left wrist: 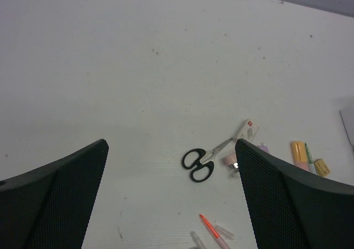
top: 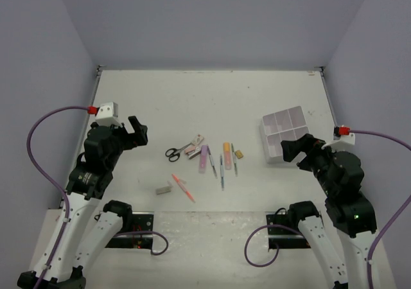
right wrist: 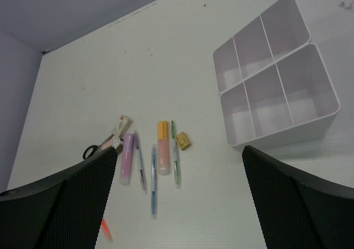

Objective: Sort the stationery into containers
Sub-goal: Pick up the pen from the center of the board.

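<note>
Left gripper (top: 139, 132): poised above the left part of the table (top: 192, 96), jaws wide, nothing held. No item is sorted yet. All stationery lies loose mid-table, well apart from the tray.

Grey eraser (top: 163, 189) and orange pen (top: 183, 187) lie nearest the arm bases, just beside each other. Take the eraser alone, closing across its short sides.

Scissors (top: 174, 152) lie flat, blades toward a small white piece (top: 196, 139) I cannot identify. Grip at the handles, since the blades would likely slip.

Purple marker (top: 203, 159), thin pens (right wrist: 153, 182) and orange marker (right wrist: 162, 148) lie close and roughly parallel. Set your fingers astride one barrel only, or you will nudge its neighbour.

Tan eraser (right wrist: 183, 141) sits just beside the green pen (right wrist: 175, 155).

White tray (right wrist: 287, 131) stands to the right, its six compartments bare.

Right gripper (top: 297, 151): jaws wide, holding nothing, hovering at the tray's near edge. It could obstruct a left-arm delivery.
</note>
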Robot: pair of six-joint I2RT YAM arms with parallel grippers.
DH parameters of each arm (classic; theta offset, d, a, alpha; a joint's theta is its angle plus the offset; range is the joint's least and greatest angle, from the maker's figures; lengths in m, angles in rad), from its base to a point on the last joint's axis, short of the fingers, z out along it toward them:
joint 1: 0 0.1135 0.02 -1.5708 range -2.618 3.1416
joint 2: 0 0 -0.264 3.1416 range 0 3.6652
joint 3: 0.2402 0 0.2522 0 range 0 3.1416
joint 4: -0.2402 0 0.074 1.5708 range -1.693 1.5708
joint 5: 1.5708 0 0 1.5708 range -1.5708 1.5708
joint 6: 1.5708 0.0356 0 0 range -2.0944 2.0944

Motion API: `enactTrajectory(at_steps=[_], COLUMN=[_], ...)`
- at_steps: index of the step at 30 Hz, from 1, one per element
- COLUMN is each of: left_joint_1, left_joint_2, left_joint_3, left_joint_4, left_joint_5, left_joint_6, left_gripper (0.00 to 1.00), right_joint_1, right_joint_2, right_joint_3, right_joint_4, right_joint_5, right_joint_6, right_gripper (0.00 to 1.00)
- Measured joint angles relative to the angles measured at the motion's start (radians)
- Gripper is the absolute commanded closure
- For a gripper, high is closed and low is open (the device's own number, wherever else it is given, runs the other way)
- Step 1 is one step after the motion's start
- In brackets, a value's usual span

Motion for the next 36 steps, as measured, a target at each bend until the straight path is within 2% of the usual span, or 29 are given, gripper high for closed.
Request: enactTrajectory(at_steps=[8,15,21,24,27,32,36], left_joint_1=[0.000,0.000,0.000,0.000,0.000,0.000,0.000], left_joint_2=[0.001,0.009,0.014,0.020,0.032,0.049,0.050], left_joint_3=[0.000,0.000,0.000,0.000,0.000,0.000,0.000], left_joint_4=[0.001,0.001,0.001,0.002,0.002,0.002,0.002], left_joint_5=[0.000,0.000,0.000,0.000,0.003,0.005,0.006], left_joint_6=[0.000,0.000,0.000,0.000,0.000,0.000,0.000], left_gripper=[0.00,0.00,0.00,0.00,0.00,0.00,0.00], right_joint_1=[0.000,0.001,0.001,0.021,0.063,0.270,0.369], right_joint_2=[-0.002,-0.018,0.078,0.166,0.264,0.476,0.600], right_joint_3=[-0.005,-0.058,-0.089,-0.109,-0.114,-0.106,-0.080], right_joint_4=[0.018,0.090,0.178,0.209,0.222,0.221,0.207], right_joint_5=[-0.034,-0.210,-0.422,-0.467,-0.460,-0.275,-0.131], right_joint_6=[-0.002,-0.003,0.003,0.004,0.002,0.002,0.005], right_gripper=[0.01,0.03,0.14,0.23,0.28,0.47,0.51])
